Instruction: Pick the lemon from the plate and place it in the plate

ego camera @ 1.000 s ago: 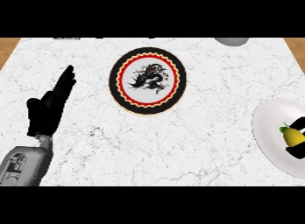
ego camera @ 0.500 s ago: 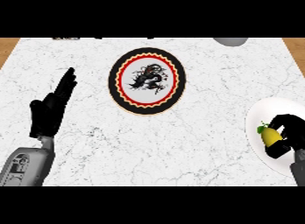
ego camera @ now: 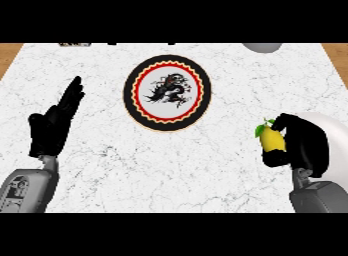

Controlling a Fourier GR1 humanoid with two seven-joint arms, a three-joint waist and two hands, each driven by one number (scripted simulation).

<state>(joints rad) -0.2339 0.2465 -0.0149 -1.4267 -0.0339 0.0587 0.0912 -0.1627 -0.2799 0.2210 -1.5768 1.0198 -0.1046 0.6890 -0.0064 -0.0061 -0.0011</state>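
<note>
Lemon (ego camera: 272, 141) upright, long axis vertical, held in curled right hand (ego camera: 299, 145) just off the white plate (ego camera: 341, 150) edge. Dragon plate (ego camera: 167, 93) lies up-left of it. Left hand (ego camera: 53, 125) open, resting farther left.

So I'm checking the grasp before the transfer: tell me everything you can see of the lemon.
The lemon is a yellow, oval fruit with a small green leaf at its upper end. It stands roughly upright, held at the left side of the right hand, whose black fingers curl round it and hide its right side. It sits at the left edge of the plain white plate, over the marble counter, to the right of and below the dragon-patterned plate. Whether it still touches the white plate cannot be told.
</note>
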